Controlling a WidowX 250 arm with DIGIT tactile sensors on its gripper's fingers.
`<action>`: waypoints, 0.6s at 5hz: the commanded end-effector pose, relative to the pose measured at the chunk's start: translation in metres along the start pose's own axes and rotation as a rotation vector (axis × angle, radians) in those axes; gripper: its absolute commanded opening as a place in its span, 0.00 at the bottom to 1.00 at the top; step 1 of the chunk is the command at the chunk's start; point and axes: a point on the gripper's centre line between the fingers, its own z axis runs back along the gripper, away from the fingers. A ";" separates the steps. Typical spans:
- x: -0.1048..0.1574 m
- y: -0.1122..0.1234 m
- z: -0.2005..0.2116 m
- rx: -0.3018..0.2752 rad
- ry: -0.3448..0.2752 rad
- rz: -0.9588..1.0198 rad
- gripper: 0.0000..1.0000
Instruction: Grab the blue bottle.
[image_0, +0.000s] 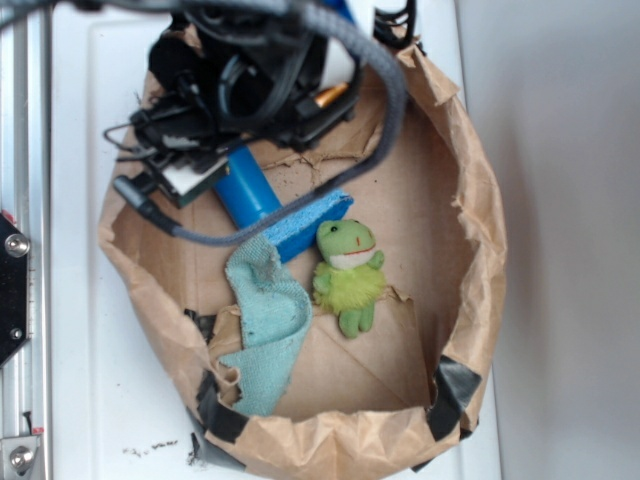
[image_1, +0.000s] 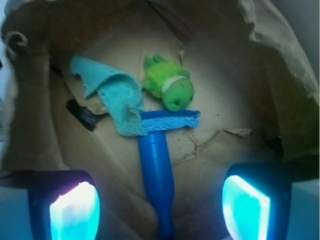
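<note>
Gripper (image_1: 160, 207) fingers occupy the bottom corners of the wrist view, the two pads (image_1: 74, 212) glowing cyan and standing wide apart with nothing clamped between them. Directly between and below the pads lies the blue bottle (image_1: 157, 175), its narrow neck pointing toward the camera and its wider body extending away.

Largest item: the brown paper enclosure (image_0: 470, 200), a crumpled wall of kraft paper forming a rough ring, patched with black tape (image_0: 455, 390) at the near rim. It rests on a white surface (image_0: 90, 400). An aluminium frame (image_0: 20, 300) runs along the left edge of the exterior view.

The robot arm (image_0: 240, 80), black with bundled cables, hangs over the far part of the enclosure and covers the upper end of the bottle in the exterior view.

The blue bottle lies flat on the paper floor at the far-left part of the ring. Its wide end passes under a flat blue sponge (image_0: 310, 225), which lies crosswise over it.

A light teal cloth (image_0: 268, 320), crumpled, overlaps one end of the sponge and trails toward the near rim.

A green frog toy (image_0: 348, 275) sits just beside the sponge and next to the cloth.
</note>
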 end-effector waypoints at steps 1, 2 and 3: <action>-0.006 -0.009 -0.019 0.101 0.077 -0.079 1.00; -0.003 0.002 -0.034 0.129 0.074 -0.107 1.00; -0.002 0.008 -0.048 0.128 0.043 -0.150 1.00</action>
